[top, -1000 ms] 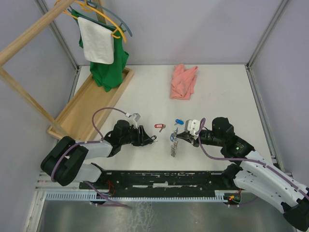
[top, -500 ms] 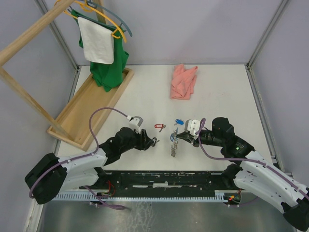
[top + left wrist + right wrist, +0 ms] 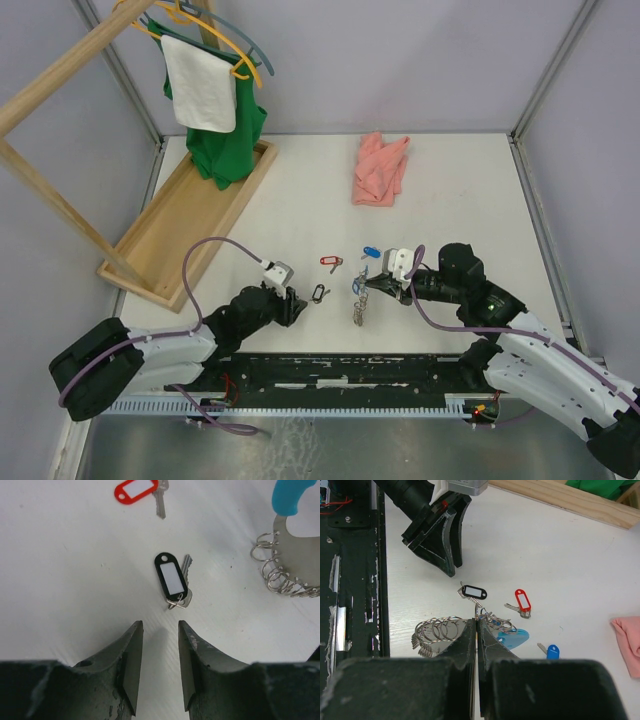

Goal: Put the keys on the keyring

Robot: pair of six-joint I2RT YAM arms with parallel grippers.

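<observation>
Placement of the keys on the white table [image 3: 450, 190] and the keyring above it, seen from above and from both wrists. The left gripper [image 3: 159, 627] stood low over the table with its jaws apart and nothing between them, pointing at the black-tagged key [image 3: 171, 580], which lay flat just beyond the fingertips. The red-tagged key [image 3: 137, 490] lay farther off, and the blue-tagged key [image 3: 551, 651] lay apart near the keyring [image 3: 282, 575]. The right gripper [image 3: 476, 622] was closed and appeared to pinch the thin metal of the keyring beside its light-blue tag [image 3: 515, 639], with the small silvery loops fanned out in the air well above the table. The black-tagged key was judged light, stiff and thin: flat bare metal on a smooth surface would probably slip or skate under closing fingers. Its oblong plastic tag, thicker and less slick, looked the better place to take hold, gripped across the narrow width. The little split ring joining the tag to the key would let the blade dangle and swing once lifted. The keyring itself seemed a loose, rattling bunch, likely to shift unless it was pinched firmly.
</observation>
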